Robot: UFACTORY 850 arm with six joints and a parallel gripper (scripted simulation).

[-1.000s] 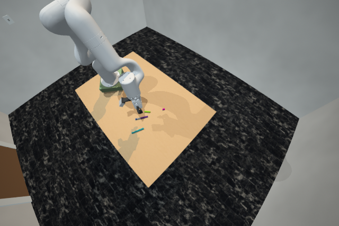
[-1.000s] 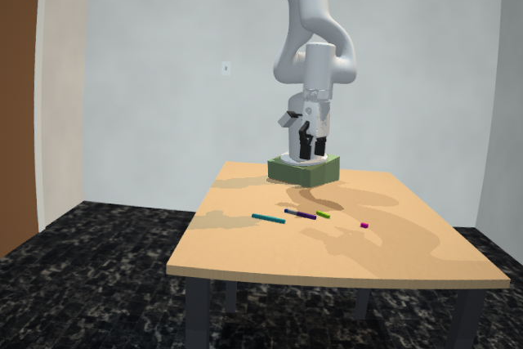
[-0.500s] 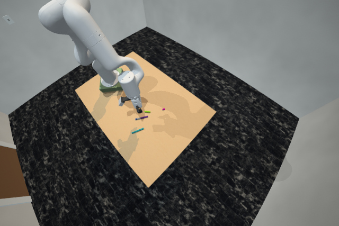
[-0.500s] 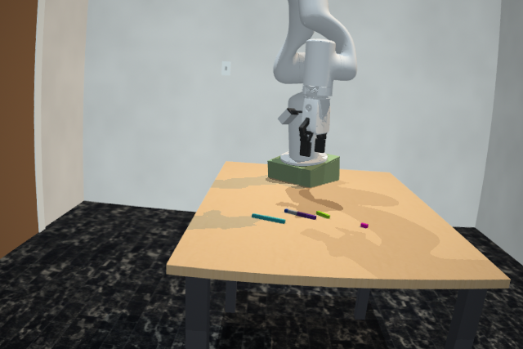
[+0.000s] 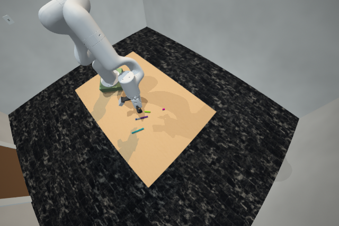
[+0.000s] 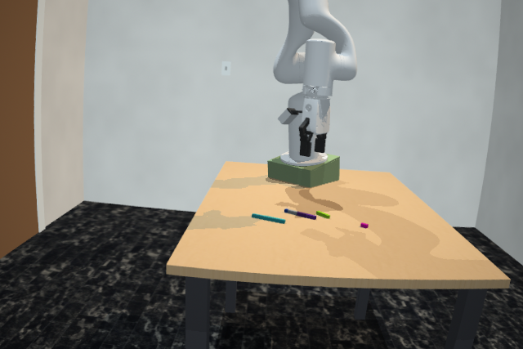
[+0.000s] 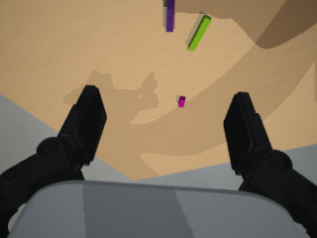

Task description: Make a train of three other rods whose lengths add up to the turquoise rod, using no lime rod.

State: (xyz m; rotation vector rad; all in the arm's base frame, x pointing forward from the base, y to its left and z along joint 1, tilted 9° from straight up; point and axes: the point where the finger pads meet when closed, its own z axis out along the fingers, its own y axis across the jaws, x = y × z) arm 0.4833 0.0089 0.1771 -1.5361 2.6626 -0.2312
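Note:
The turquoise rod (image 5: 137, 130) (image 6: 268, 218) lies flat on the table. A blue rod (image 5: 136, 119) (image 6: 286, 211), a grey rod (image 5: 139, 118) (image 6: 292, 212) and a purple rod (image 5: 143, 117) (image 6: 306, 215) (image 7: 169, 17) lie end to end in one line, grey in the middle; any small gaps are too fine to tell. The lime rod (image 5: 147, 111) (image 6: 323, 214) (image 7: 199, 33) lies angled near the purple rod's end, apart from it. The magenta rod (image 5: 163, 109) (image 6: 364, 225) (image 7: 181, 102) lies farther off alone. My gripper (image 5: 139, 109) (image 6: 313, 153) (image 7: 164, 104) is open and empty, high above the table.
The arm stands on a green base block (image 5: 109, 89) (image 6: 290, 173) at the back of the wooden table (image 5: 149, 174) (image 6: 253, 256). Shadows of the arm fall across the table around the rods.

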